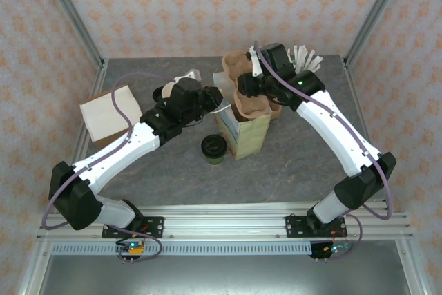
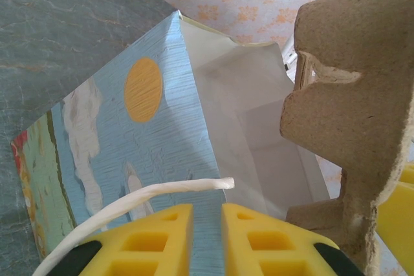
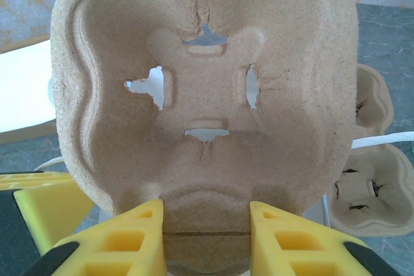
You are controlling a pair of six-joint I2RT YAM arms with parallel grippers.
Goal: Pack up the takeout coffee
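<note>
While the bag [image 1: 243, 136] has its wall between the left gripper's parted fingers and the carrier [image 3: 207, 95] is gripped at its mouth by the right gripper [image 3: 207, 214], the lidded coffee [image 1: 213, 148] is seen unpacked on the table [image 1: 276, 170] just beside the bag, so most is judged left.

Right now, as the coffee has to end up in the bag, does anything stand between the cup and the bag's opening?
Yes. The cardboard cup carrier, held by the right gripper, hangs over the open top of the paper bag. The takeout coffee stands on the table beside the bag, whose rim is between the left gripper's parted fingers.
</note>
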